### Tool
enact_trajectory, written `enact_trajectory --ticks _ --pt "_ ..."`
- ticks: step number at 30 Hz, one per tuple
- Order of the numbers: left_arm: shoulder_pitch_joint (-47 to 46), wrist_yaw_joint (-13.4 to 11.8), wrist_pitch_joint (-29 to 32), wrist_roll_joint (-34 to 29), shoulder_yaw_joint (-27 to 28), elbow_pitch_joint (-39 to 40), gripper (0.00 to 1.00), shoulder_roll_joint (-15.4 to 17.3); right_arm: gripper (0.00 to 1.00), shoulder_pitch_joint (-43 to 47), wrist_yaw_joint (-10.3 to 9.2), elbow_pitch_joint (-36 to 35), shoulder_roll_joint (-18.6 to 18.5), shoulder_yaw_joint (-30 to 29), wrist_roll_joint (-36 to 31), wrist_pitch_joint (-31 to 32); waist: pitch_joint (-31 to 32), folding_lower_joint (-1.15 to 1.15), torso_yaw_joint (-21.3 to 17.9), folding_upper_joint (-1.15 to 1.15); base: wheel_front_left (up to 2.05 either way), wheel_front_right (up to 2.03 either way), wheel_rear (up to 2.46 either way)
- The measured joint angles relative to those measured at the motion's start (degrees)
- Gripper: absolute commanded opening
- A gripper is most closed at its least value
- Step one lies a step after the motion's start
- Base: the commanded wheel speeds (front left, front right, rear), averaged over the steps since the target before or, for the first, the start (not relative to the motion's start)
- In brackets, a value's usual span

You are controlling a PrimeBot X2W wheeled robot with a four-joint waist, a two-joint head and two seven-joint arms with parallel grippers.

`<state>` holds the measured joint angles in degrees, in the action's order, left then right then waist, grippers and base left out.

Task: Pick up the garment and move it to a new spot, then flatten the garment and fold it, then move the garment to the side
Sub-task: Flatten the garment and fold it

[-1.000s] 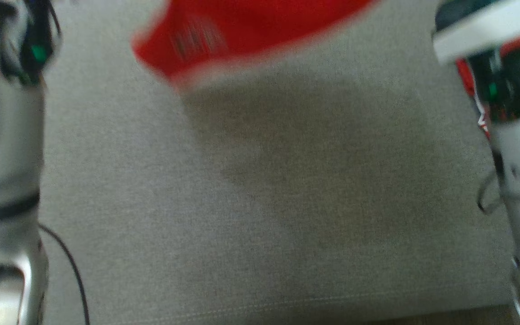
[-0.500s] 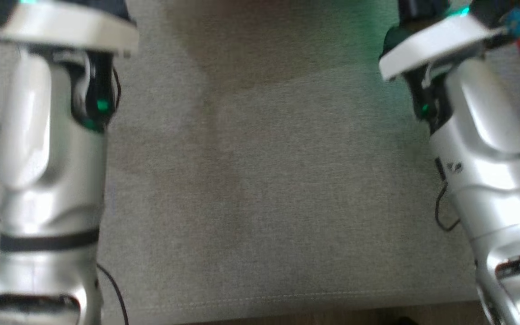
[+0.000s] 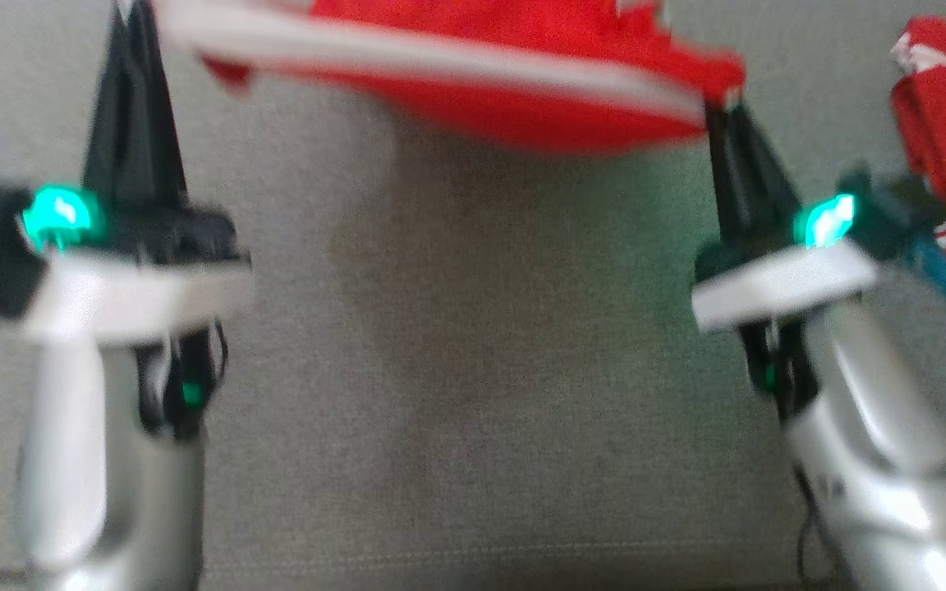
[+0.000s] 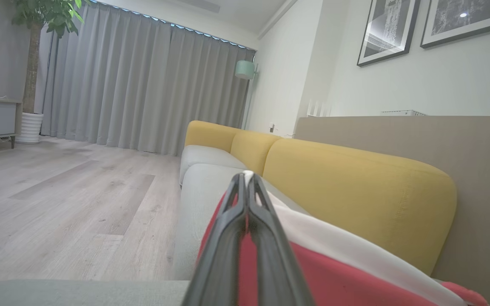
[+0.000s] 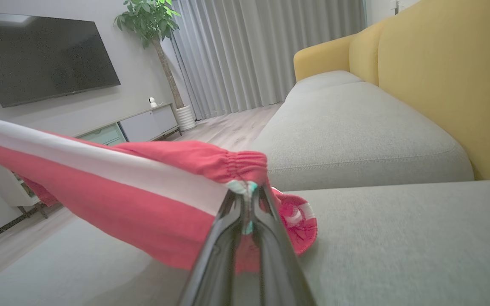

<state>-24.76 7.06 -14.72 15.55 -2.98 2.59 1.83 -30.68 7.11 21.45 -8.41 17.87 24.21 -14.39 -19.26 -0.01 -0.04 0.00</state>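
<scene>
The long grey sofa seat (image 3: 473, 369) took up the ground under both arms, with the yellow back cushions (image 4: 355, 187) off to the right, along another grey seat beyond it. Up above the near seat, and clear of it, hung the red garment (image 3: 522, 49), stretched out sideways between the two grippers with its white band running the full span. Its shadow lay on the cushion below. In the head view the cloth was blurred, but the line of it was plain: one end at the left gripper, the other at the right, the middle sagging a little towards the seat.

Off to the right of the right arm, a second heap of red cloth (image 3: 945, 164) lay on the cushion, apart from the stretched piece.

And the grips. The left gripper (image 3: 130, 20) pointed away up the head view, jaws pressed tight together. From its own wrist camera the left gripper (image 4: 247, 178) showed a sliver of white fabric pinched right at the tips, and the garment (image 4: 334, 272) fell away to the right of the fingers and below them.

The right gripper (image 3: 723, 111) was likewise clamped down. In its wrist view the right gripper (image 5: 248, 191) had the gathered elastic edge nipped at the very tips, and the garment (image 5: 100, 187) swept off to the left of the fingers, held up off the seat.
</scene>
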Motion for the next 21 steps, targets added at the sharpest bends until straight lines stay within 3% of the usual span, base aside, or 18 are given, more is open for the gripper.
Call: enact_trajectory --ticks 6,12,16,21 --pt "13.93 -0.66 0.0 -0.1 -2.07 9.12 0.0 0.07 0.0 16.2 0.0 -10.8 -1.48 -1.24 1.53 0.24 6.5 -0.01 0.46 0.0 0.0 0.0 0.0" --pt "26.44 -3.13 0.0 0.22 -4.61 16.06 0.0 0.31 0.0 30.67 0.0 -24.13 -3.91 -4.46 2.35 7.28 11.42 -0.02 -0.19 0.0 0.0 0.0 0.0" --pt "30.51 -3.91 0.0 0.24 -5.58 15.44 0.0 0.51 0.0 36.53 0.0 -28.53 -4.11 -6.09 2.42 12.02 11.88 0.01 -1.52 0.0 0.0 0.0 0.0" --pt "29.84 -4.02 0.0 1.01 -4.83 9.66 0.0 0.62 0.0 36.5 0.0 -27.03 -2.54 -4.56 3.91 14.49 10.71 0.02 -2.31 0.0 0.0 0.0 0.0"
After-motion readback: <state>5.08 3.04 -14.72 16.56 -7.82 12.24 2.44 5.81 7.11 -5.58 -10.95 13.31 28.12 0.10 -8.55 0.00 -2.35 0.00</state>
